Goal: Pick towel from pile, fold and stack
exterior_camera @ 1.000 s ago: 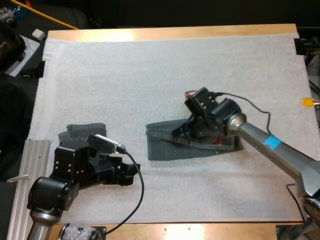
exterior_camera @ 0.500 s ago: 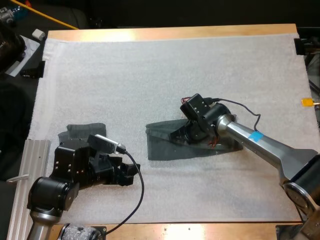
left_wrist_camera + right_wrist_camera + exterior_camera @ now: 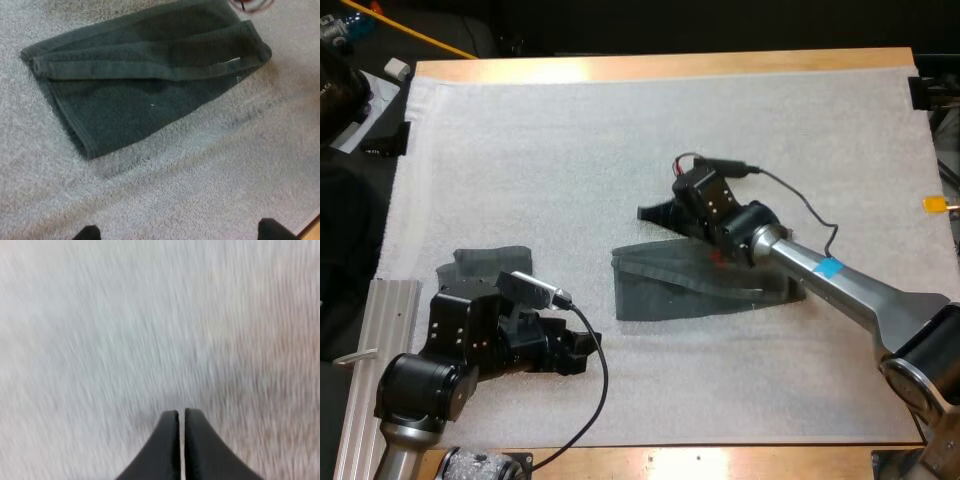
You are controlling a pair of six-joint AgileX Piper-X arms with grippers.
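My right arm point(image 3: 840, 280) stretches across the towel point(image 3: 660, 290), right gripper point(image 3: 655, 212) pinched closed on nothing over the mat point(image 3: 620, 130); my left gripper point(image 3: 180, 232) gapes, empty.

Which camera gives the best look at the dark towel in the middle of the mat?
The left wrist view: the towel lies close, folds and hems plain. The high view shows it smaller, partly under the right arm. The right wrist view faces bare mat.
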